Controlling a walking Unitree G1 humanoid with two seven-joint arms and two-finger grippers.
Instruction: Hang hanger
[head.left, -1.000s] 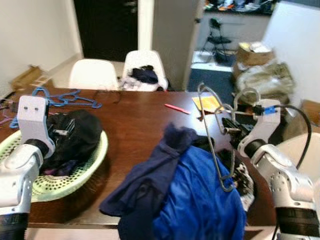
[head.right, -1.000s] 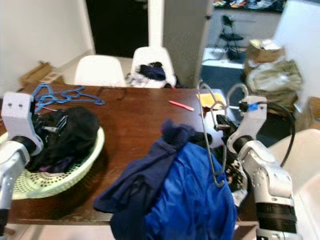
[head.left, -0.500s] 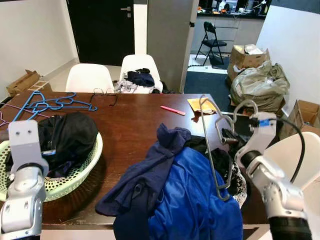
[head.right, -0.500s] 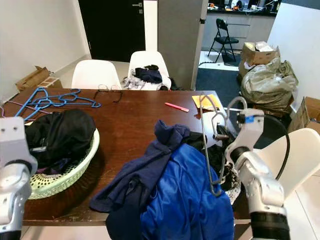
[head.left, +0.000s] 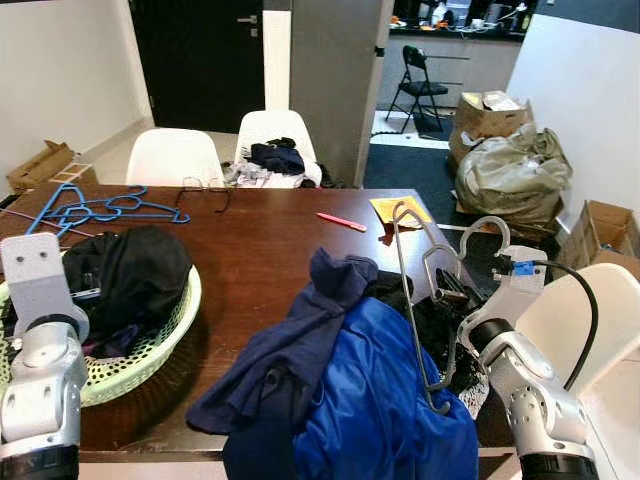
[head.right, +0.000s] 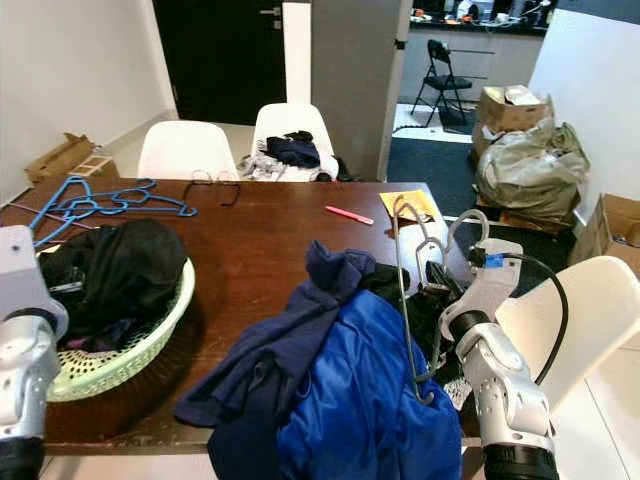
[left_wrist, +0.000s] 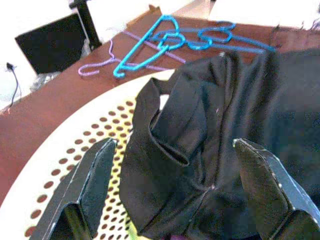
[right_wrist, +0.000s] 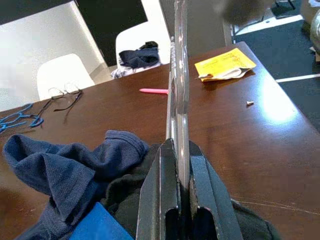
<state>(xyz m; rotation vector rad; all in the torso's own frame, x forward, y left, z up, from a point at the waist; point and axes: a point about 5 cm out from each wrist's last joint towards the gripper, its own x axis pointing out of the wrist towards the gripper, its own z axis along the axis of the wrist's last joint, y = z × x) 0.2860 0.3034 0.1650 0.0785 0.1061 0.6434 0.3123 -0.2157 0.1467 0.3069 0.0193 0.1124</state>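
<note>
- Grey wire hanger (head.left: 413, 300): long axis near vertical, hook out to the right, held above the blue and navy clothing heap (head.left: 350, 390) on the dark wooden table (head.left: 260, 240).
- Right gripper (right_wrist: 181, 200): black fingers pressed together, pinching the hanger; forearm angled up from the table's right edge.
- Left gripper (left_wrist: 175, 175): fingers spread, over black clothes in the pale green perforated basket (head.left: 150, 340).
- No legible writing.

Basket (head.left: 190, 300) left on the table (head.left: 260, 240) — clothes pile (head.left: 350, 390) right (chairs (head.left: 175, 158) behind).
</note>
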